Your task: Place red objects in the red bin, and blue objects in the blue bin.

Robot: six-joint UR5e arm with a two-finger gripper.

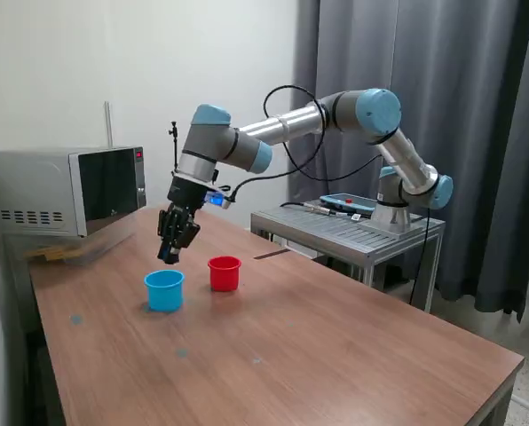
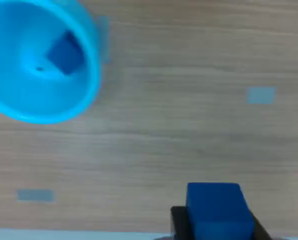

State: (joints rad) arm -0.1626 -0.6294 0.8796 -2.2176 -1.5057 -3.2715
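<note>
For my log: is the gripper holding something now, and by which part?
Yes. The gripper holds a dark blue cube, its jaws closed on the cube's opposite sides.

Two cups on the table: one light blue cup (image 1: 164, 289) and one red cup (image 1: 224, 272). Two dark blue cubes in the wrist view: one cube inside the blue cup (image 2: 65, 53), one cube between the gripper jaws (image 2: 218, 211). One microwave (image 1: 65, 189). One robot arm (image 1: 291, 124).

Plastic cups on wood-grain table

Blue bin (image 2: 34, 100) looks smooth, glossy plastic; the table (image 2: 189, 125) shows matt wood grain; the blue cube (image 2: 216, 212) appears smooth and matt.
</note>
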